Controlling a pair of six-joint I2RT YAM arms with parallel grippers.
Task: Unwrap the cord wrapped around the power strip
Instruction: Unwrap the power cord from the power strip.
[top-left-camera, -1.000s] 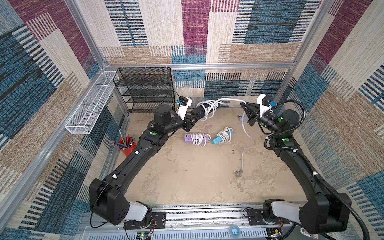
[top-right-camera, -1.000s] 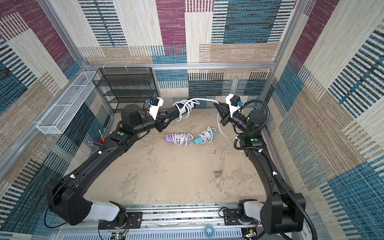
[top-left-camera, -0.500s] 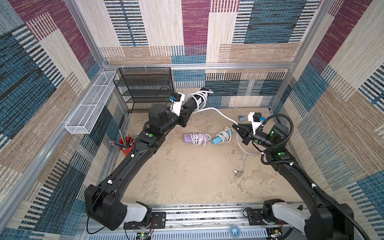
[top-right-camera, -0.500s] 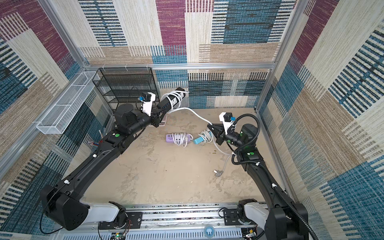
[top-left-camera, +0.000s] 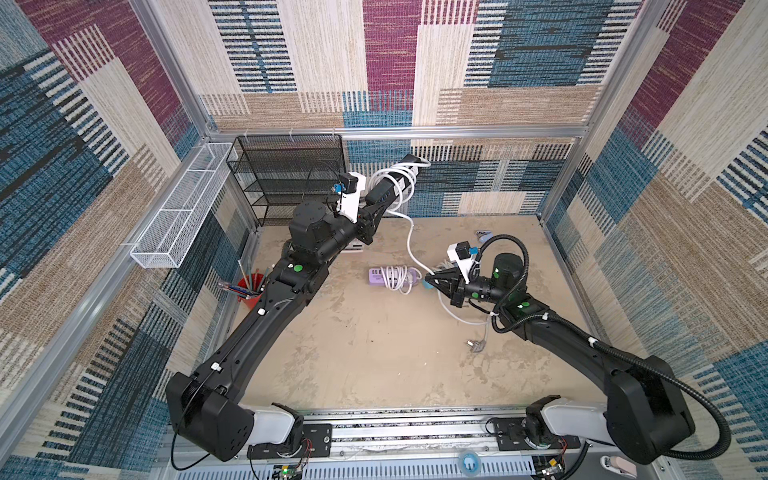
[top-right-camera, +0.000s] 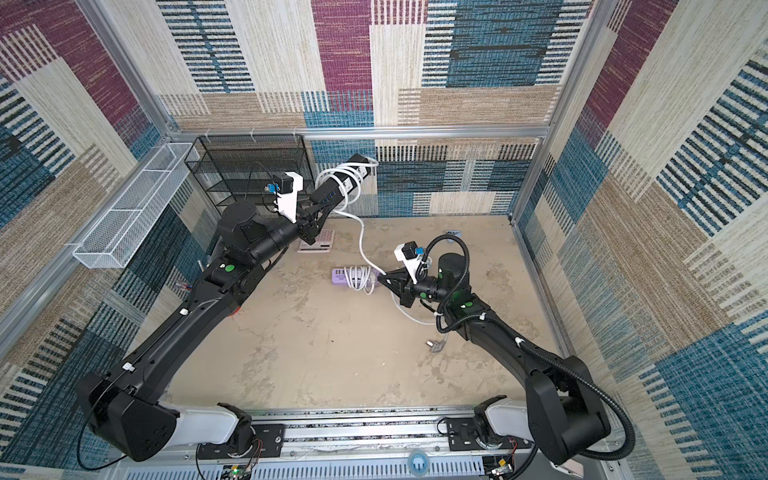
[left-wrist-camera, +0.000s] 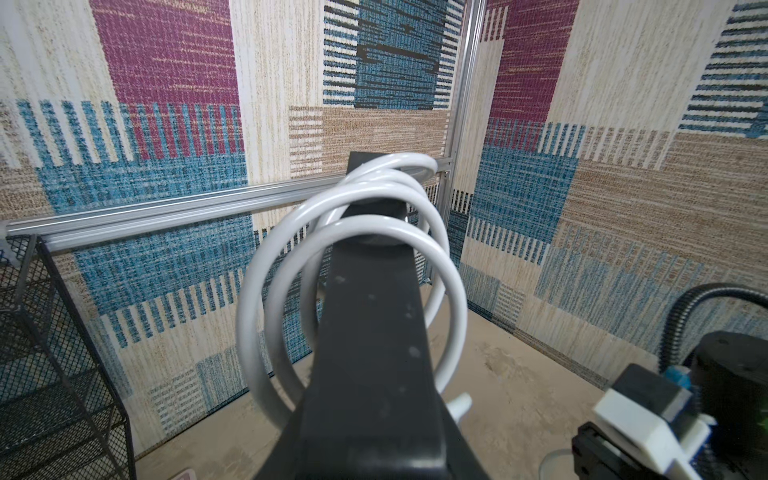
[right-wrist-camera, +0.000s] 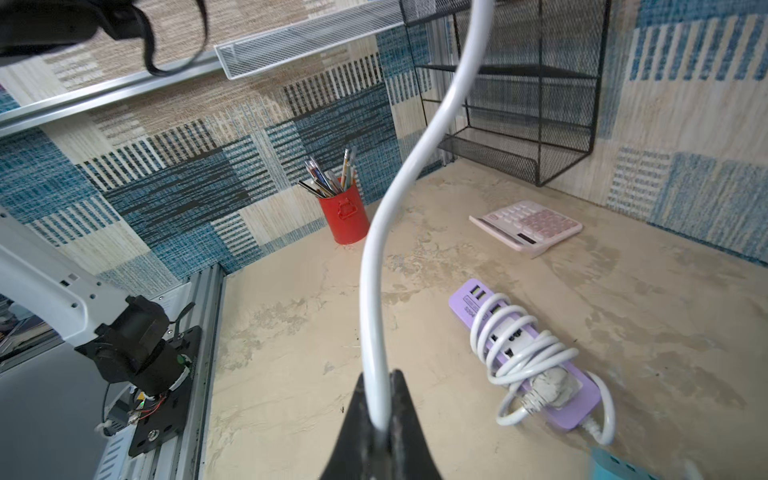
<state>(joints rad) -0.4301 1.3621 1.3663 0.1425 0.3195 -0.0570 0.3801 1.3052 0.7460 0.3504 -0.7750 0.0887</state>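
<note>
Left fingers (top-left-camera: 371, 212) clamp the raised black power strip (left-wrist-camera: 374, 332); right fingers (right-wrist-camera: 405, 415) pinch its cord (right-wrist-camera: 376, 270).

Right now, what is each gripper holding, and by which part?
The left gripper holds the black power strip by one end; the right gripper pinches its white cord on the unwound stretch.

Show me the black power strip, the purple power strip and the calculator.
black power strip (left-wrist-camera: 370, 332): left wrist view, on its dark casing.
purple power strip (right-wrist-camera: 465, 303): right wrist view, on its bare USB end.
calculator (right-wrist-camera: 528, 224): right wrist view, on its keypad.
</note>
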